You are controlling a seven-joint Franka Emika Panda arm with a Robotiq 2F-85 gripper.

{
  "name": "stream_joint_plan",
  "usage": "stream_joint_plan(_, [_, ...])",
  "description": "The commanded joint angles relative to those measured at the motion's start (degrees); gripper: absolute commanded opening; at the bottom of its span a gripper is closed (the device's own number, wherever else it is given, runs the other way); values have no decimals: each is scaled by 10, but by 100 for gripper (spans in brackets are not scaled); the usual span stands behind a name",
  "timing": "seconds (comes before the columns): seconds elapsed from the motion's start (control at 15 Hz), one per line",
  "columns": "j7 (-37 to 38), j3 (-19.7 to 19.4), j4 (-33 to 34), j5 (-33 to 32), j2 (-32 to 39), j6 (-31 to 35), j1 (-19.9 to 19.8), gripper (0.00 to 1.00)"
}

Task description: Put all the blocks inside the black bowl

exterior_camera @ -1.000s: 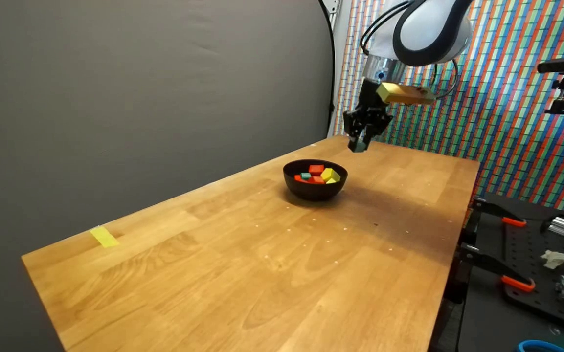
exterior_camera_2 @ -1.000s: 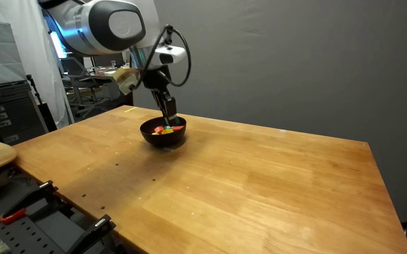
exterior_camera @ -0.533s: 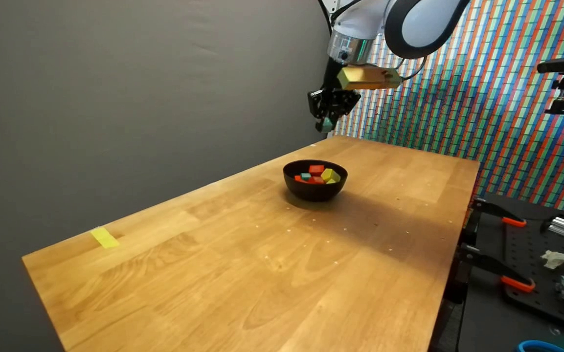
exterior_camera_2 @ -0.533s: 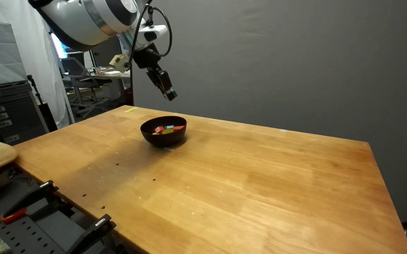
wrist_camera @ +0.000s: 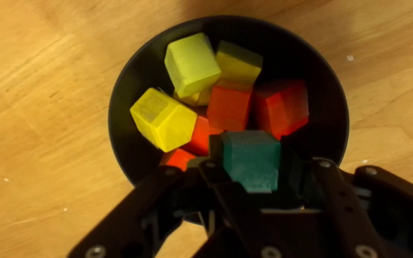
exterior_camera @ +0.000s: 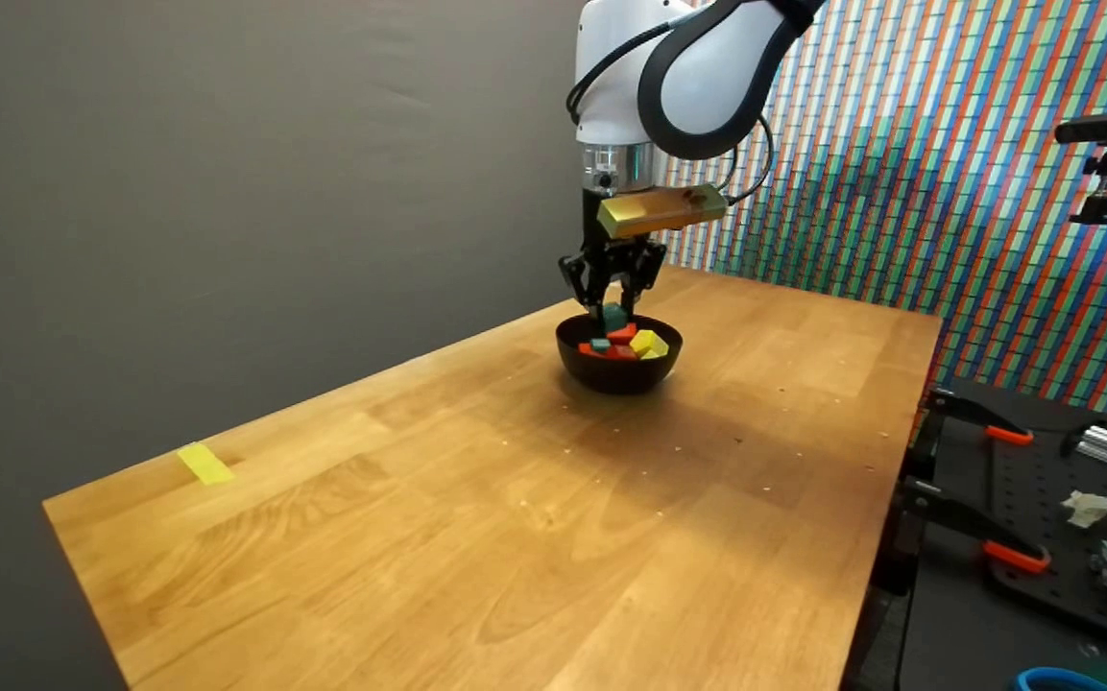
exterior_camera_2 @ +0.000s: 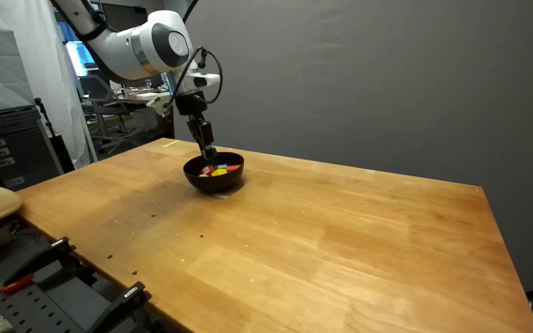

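Your Robotiq gripper (exterior_camera: 613, 309) points down over the black bowl (exterior_camera: 618, 379), its narrow opening taken up by a green block (wrist_camera: 254, 165) at fingertip level; whether the fingers clamp it, you cannot tell. In the bowl you have red-orange blocks (wrist_camera: 229, 107), yellow blocks (wrist_camera: 165, 122) and a second green block (exterior_camera: 600, 344). The bowl stands upright on your wooden bench (exterior_camera: 323, 576), near the long edge along the grey backdrop (exterior_camera: 275, 192); a yellow strip (exterior_camera: 205, 464) lies beside that edge, near a corner.
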Motion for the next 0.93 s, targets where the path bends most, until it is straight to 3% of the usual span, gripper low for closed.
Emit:
stream_joint_plan(0.0, [25, -31, -1, -31, -25, -12, 19, 79])
stream_joint_plan(0.2, [75, -47, -47, -59, -102, -36, 28, 100])
stream_joint_plan(0.47, [106, -12, -102, -55, -225, -130, 7, 100])
stream_joint_plan(0.73, [201, 33, -174, -14, -358, -178, -22, 100])
stream_joint_plan(0.8, [158, 39, -119, -29, -276, -162, -33, 100])
stream_joint_plan(0.87, [172, 48, -136, -20, -306, -171, -39, 100])
